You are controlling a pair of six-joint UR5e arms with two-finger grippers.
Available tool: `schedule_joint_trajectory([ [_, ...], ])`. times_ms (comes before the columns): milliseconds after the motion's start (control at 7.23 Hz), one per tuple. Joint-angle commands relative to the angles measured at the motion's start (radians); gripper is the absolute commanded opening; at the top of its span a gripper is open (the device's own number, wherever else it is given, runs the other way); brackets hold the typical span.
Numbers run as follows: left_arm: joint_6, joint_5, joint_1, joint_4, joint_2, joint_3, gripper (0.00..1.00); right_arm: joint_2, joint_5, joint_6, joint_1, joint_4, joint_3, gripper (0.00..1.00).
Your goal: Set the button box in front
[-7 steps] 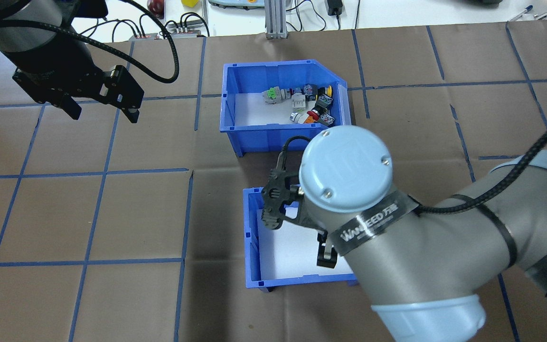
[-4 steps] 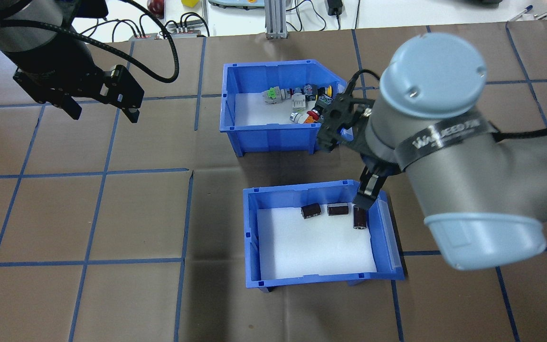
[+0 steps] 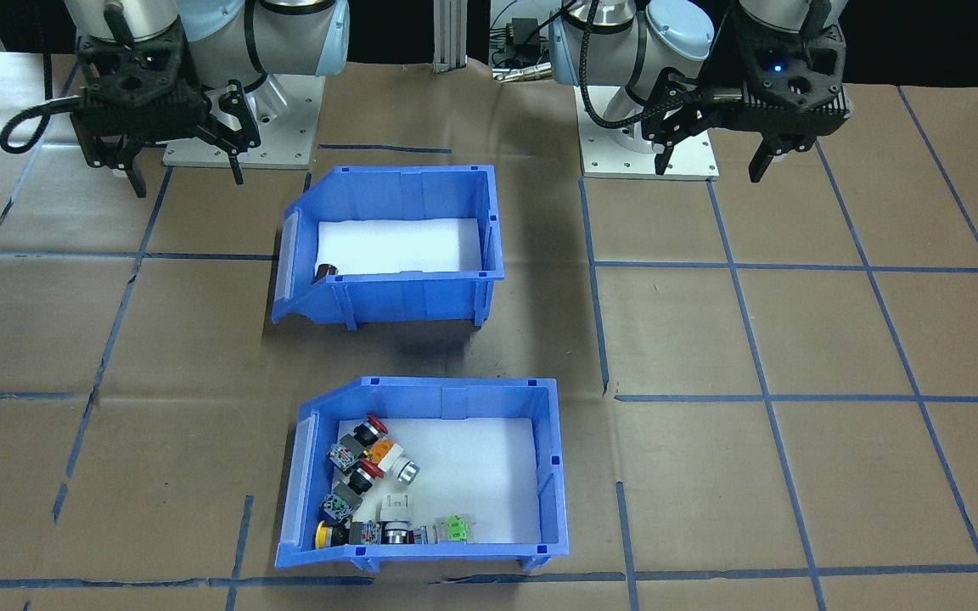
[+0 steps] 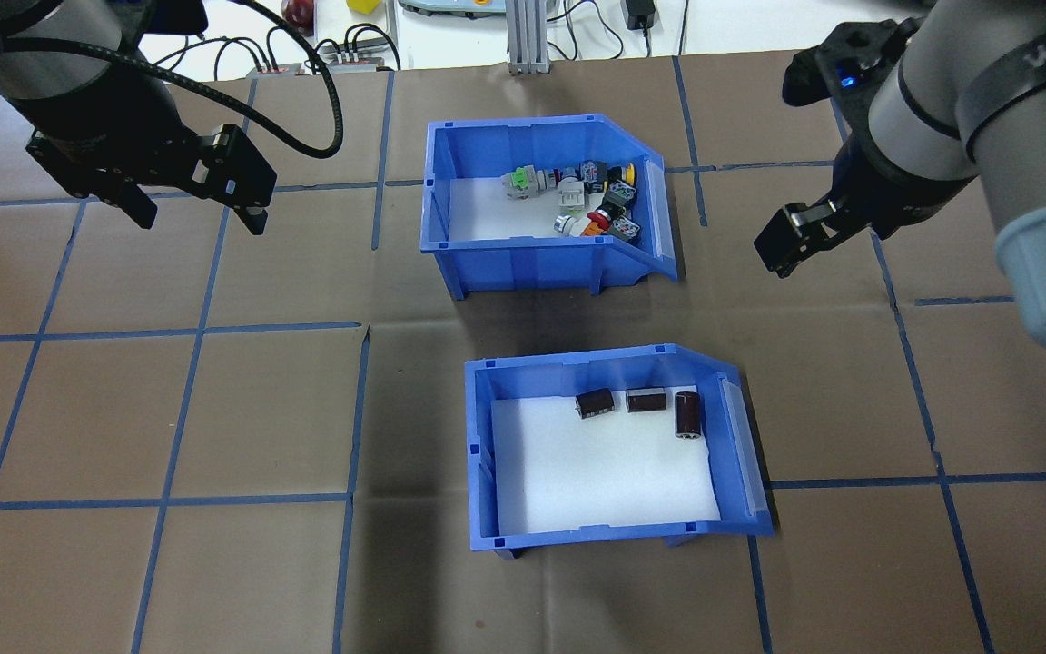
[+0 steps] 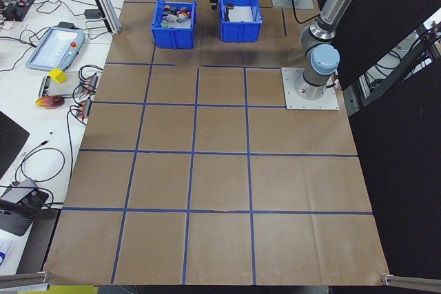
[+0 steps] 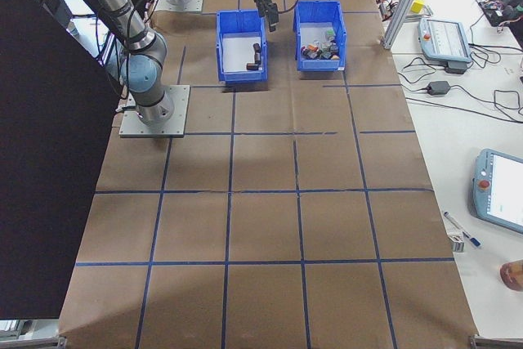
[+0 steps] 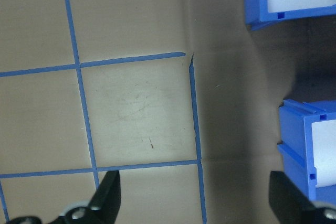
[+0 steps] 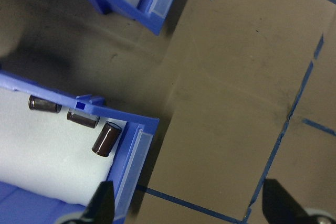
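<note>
Button box (image 4: 523,259): glossy blue plastic bin, one end sloped and cut away, white foam liner, small push-buttons (image 4: 591,202) with red, orange, green and yellow caps heaped at that end. Resting on the brown paper tabletop (image 4: 214,409) taped in blue squares, toward the far edge from the robot. Nearer the robot, a matching blue bin (image 4: 596,536) holding three dark brown cylinders (image 4: 636,404). Left gripper (image 4: 196,204) aloft, matte black fingers spread, empty. Right gripper (image 3: 179,165) likewise spread, empty, apart from both bins.
</note>
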Motion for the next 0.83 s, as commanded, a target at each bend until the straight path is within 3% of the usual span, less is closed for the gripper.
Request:
schedule_joint_trajectory([
  [0, 0.0, 0.0, 0.0, 0.0, -0.001, 0.0, 0.99, 0.057, 0.029, 0.21, -0.015, 0.106, -0.091, 1.0],
  [277, 0.0, 0.0, 0.0, 0.0, -0.001, 0.0, 0.99, 0.155, 0.032, 0.286, -0.022, 0.245, -0.214, 1.0],
  [691, 0.0, 0.0, 0.0, 0.0, -0.001, 0.0, 0.99, 0.186, 0.026, 0.287, -0.017, 0.28, -0.247, 1.0],
])
